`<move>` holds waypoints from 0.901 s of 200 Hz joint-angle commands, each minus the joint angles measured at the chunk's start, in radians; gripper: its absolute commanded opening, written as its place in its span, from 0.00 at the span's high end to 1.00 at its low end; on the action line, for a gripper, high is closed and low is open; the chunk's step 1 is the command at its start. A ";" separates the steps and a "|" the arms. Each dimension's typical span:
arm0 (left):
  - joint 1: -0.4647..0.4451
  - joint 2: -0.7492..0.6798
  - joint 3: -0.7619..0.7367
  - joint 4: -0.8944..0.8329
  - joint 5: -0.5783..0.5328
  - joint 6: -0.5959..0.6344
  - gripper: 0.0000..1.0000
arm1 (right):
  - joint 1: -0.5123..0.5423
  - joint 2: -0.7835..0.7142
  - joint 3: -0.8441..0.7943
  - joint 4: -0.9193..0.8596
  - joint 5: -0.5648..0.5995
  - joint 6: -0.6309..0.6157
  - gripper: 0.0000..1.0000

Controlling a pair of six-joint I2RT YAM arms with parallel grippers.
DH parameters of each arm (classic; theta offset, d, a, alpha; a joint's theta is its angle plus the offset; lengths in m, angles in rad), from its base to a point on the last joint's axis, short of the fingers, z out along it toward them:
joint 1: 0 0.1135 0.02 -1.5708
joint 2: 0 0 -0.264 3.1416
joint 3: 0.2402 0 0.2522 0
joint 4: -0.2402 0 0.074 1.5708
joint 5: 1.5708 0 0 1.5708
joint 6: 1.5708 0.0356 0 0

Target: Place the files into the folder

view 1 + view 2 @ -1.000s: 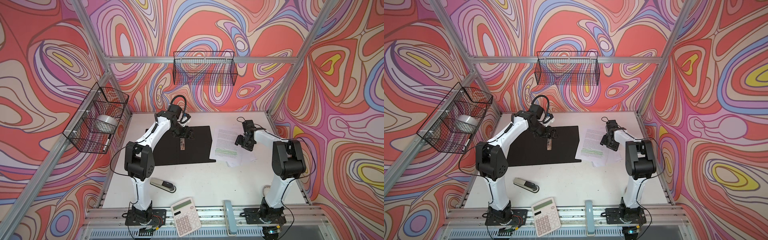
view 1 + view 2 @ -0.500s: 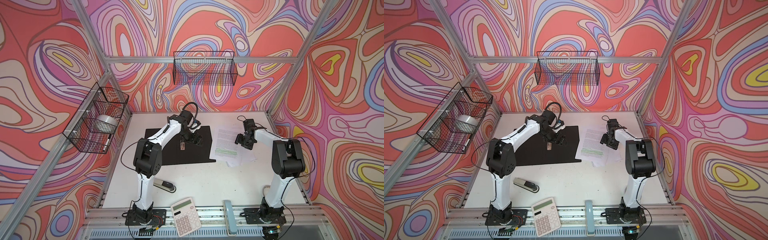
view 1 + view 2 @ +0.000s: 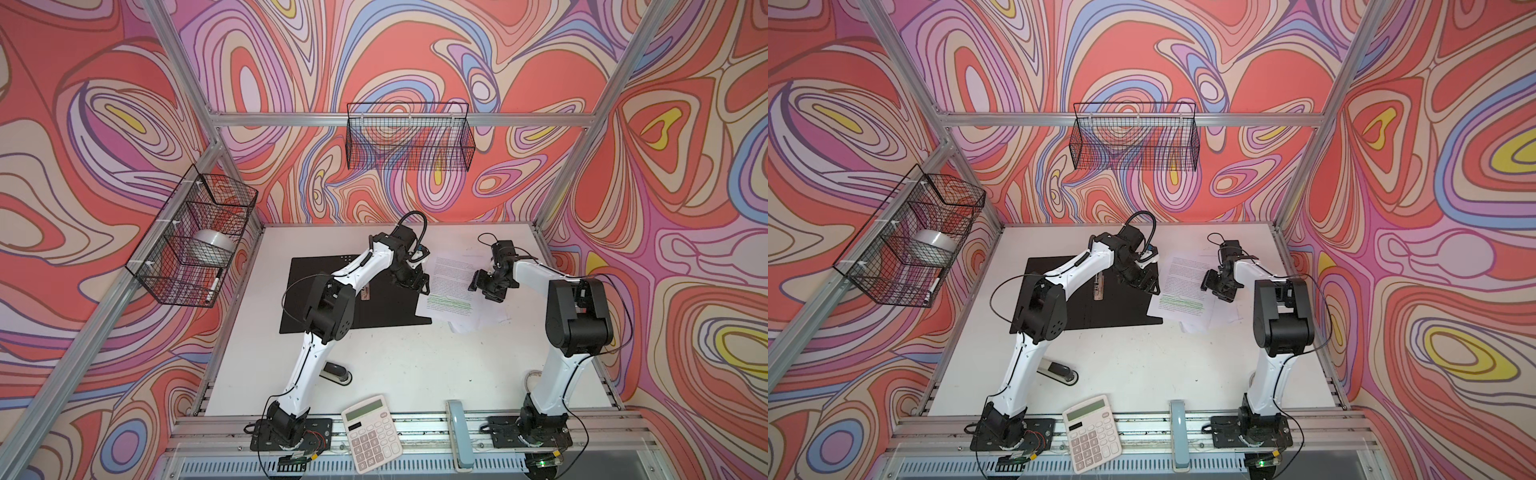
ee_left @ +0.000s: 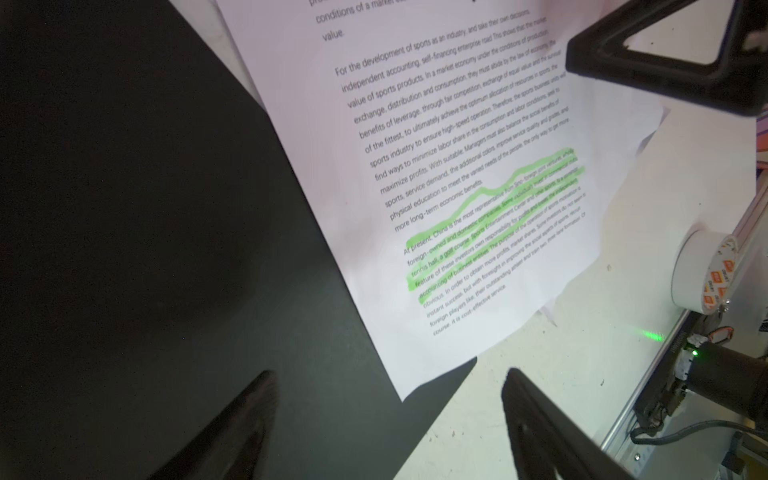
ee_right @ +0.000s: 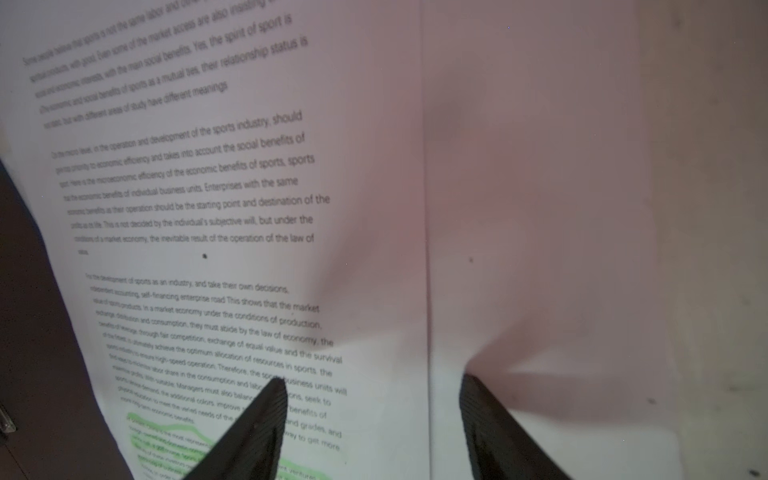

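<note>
The folder (image 3: 382, 311) (image 3: 1100, 311) lies open on the table, black inside up, its metal spine clip (image 3: 365, 293) in the middle. The files (image 3: 449, 291) (image 3: 1183, 286), white printed sheets with a green highlighted band, lie to its right, and their left edge overlaps the folder. My left gripper (image 3: 417, 284) (image 4: 390, 374) hovers open over the folder's right edge, at the near corner of the files (image 4: 457, 166). My right gripper (image 3: 482, 286) (image 5: 374, 380) is open just above the files (image 5: 249, 208), its fingers on either side of the top sheet's right edge.
A stapler (image 3: 338, 372) lies just right of the left arm's lower link. A calculator (image 3: 372, 432) and a grey-blue bar (image 3: 459, 432) sit at the front rail. Wire baskets hang on the back wall (image 3: 409, 137) and the left wall (image 3: 195, 241). A white roll (image 4: 702, 274) stands by the right arm's base.
My left arm has swung right across the folder, from over the spine clip to the folder's right edge beside the files. The right gripper has barely moved.
</note>
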 commanded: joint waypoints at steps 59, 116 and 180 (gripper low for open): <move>-0.015 0.137 0.093 -0.043 0.041 -0.051 0.20 | -0.013 0.017 -0.030 0.011 -0.173 -0.055 0.32; -0.018 0.150 0.102 -0.046 0.049 -0.047 0.21 | -0.032 -0.010 -0.057 0.067 -0.313 -0.037 0.33; -0.019 0.143 0.102 -0.050 0.056 -0.045 0.21 | -0.043 -0.086 -0.099 0.146 -0.438 0.012 0.36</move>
